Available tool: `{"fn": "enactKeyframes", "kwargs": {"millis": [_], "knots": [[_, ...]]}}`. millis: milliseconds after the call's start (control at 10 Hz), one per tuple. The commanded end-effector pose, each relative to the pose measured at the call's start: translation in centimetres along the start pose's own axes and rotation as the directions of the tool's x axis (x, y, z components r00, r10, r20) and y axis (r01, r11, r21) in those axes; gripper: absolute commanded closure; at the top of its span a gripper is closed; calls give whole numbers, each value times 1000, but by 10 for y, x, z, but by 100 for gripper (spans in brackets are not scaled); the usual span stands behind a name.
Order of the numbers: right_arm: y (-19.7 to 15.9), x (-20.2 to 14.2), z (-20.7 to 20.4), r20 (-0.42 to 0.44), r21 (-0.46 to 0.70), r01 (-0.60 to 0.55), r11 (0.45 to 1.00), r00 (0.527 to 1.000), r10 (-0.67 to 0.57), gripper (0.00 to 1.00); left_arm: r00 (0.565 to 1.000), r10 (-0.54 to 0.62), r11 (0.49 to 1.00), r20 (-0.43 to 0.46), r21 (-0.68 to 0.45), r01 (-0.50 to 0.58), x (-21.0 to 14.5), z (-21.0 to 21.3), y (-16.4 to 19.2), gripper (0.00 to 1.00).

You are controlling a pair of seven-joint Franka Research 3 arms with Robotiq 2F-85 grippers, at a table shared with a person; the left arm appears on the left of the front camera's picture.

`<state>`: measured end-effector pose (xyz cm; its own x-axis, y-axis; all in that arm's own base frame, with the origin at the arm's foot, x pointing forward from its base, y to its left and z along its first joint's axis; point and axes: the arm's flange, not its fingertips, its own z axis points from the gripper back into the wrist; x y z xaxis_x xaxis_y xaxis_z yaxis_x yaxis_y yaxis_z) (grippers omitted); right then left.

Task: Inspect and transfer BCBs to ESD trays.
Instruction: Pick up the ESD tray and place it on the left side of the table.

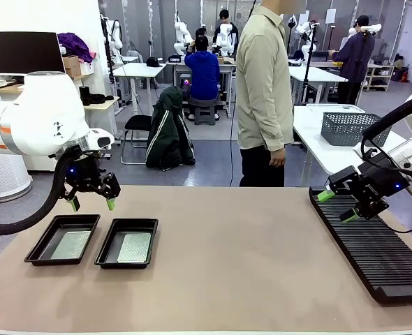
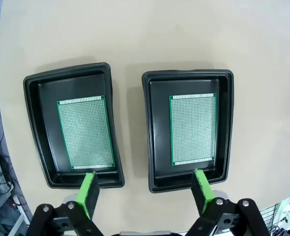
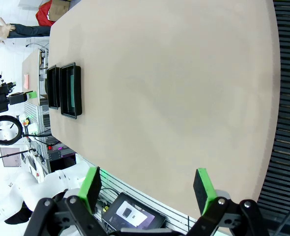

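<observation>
At the left end of the desk (image 1: pixel 248 265), two ESD trays (image 2: pixel 70 128) (image 2: pixel 189 130) are set side by side, close but not touching, and one BCB (image 2: pixel 85 132) is laid flat in the left-hand tray of the wrist view while a second BCB (image 2: pixel 193 129) is laid flat in the right-hand one. In the front view the same trays (image 1: pixel 63 239) (image 1: pixel 128 243) are seen directly below the left gripper (image 1: pixel 91 203), which is held above them with its green pads spread apart and nothing between them. In the left wrist view the long axis of each board is run away from the gripper (image 2: pixel 144 192), parallel to the long sides of its tray, and the gap between the two trays is centred between the fingers. The left arm is judged by far the nearer to both boards.

At the right end, the right gripper (image 1: pixel 339 206) is held above the far end of the long black slotted rack (image 1: pixel 373 251), its jaws likewise wide and empty; no board is made out in the rack slots. From the right wrist view the trays (image 3: pixel 65 91) are seen well apart from that gripper (image 3: pixel 147 184), across the bare desk.

With both trays filled, the transfer is judged complete or nearly so. A person (image 1: pixel 265 91) is stood at the far side. No brand, label or legible writing is made out on boards, trays or rack.
</observation>
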<state>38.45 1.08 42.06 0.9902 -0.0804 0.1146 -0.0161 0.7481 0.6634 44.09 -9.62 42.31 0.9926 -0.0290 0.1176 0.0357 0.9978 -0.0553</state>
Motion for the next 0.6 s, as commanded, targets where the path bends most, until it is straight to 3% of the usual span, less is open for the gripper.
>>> {"fn": "enactKeyframes", "kwargs": {"millis": [0,500], "knots": [[0,-1,-1,3,7,8,1000,1000,-8,0,1000,5,1000,3,-4,-5,-1,-1,2,0],[0,-1,-1,3,7,8,1000,1000,-8,0,1000,5,1000,3,-4,-5,-1,-1,2,0]]}}
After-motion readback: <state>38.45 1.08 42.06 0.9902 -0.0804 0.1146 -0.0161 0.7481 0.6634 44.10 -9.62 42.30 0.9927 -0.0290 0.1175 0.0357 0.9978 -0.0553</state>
